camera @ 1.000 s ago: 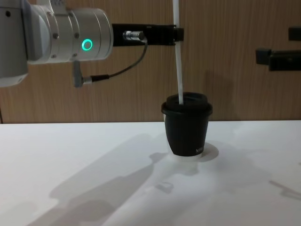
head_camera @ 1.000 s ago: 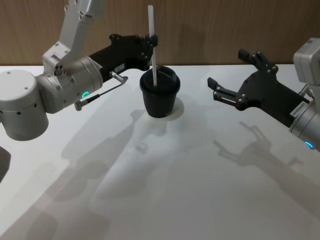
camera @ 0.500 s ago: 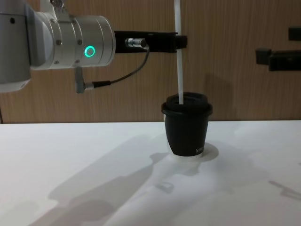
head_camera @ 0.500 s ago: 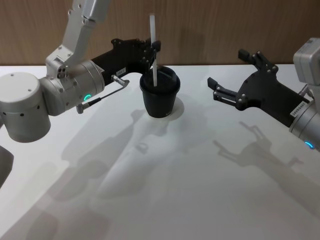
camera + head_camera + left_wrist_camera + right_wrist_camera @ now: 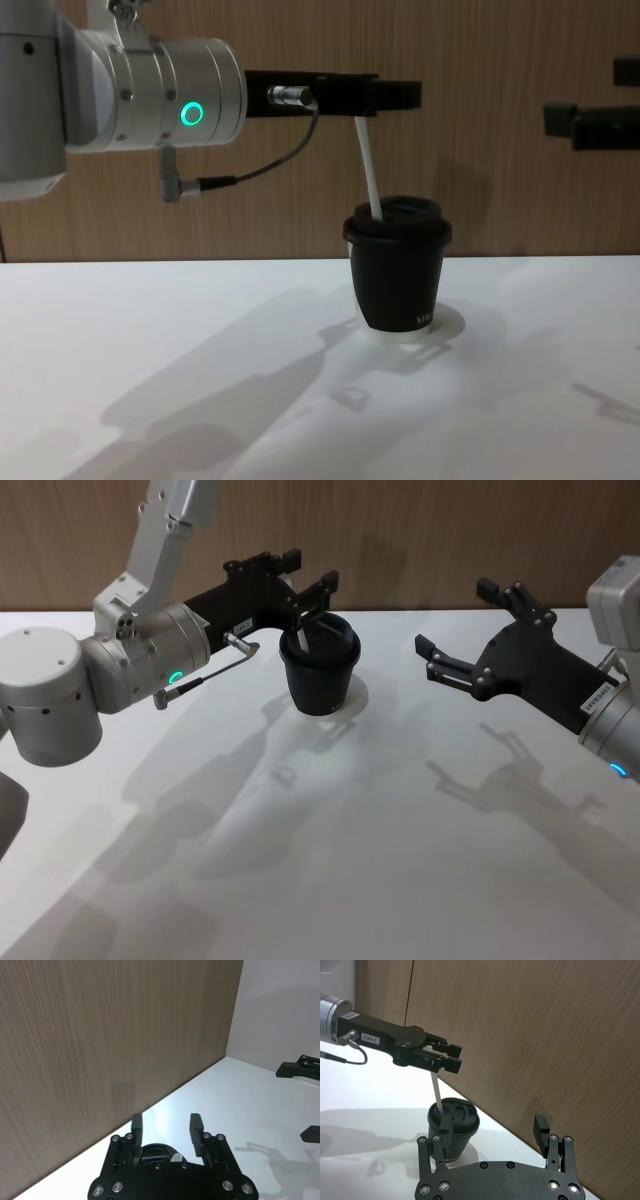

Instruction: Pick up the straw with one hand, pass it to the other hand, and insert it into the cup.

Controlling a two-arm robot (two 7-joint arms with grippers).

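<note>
A thin white straw [image 5: 369, 170] stands tilted in the lid of a small black takeaway cup [image 5: 398, 268] on the white table [image 5: 380, 860]. The left gripper [image 5: 309, 579] is at the straw's top, fingers apart, seemingly touching it. The right gripper [image 5: 455, 630] waits open, well apart.

- Setting: a robot test bench or lab, not a home.
- Plain white table [image 5: 330, 880], bare but for one cup [image 5: 319, 670].
- Wood-grain wall panel [image 5: 480, 150] directly behind; white wall [image 5: 280, 1010] adjoins it.
</note>
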